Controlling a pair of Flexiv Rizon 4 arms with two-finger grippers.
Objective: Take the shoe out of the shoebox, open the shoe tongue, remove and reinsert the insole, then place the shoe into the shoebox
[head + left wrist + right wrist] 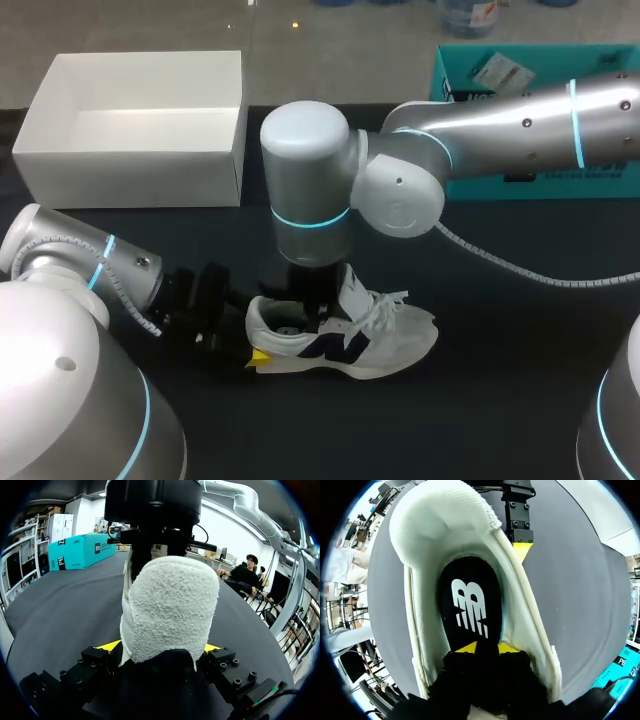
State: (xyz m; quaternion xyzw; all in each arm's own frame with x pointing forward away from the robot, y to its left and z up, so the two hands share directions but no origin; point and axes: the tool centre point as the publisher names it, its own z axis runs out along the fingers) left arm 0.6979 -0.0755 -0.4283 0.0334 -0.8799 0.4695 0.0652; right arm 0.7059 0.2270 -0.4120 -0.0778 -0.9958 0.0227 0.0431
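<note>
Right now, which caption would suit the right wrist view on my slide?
Right gripper inside the white shoe, over the black insole; a left finger beside the heel.

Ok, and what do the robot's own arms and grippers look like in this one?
The left arm and right arm are smooth silver-grey tubes with rounded joint housings, glowing cyan rings and small dark screws. Each carries a grey ribbed cable. The left gripper and right gripper are black blocks with bright yellow tips.
</note>
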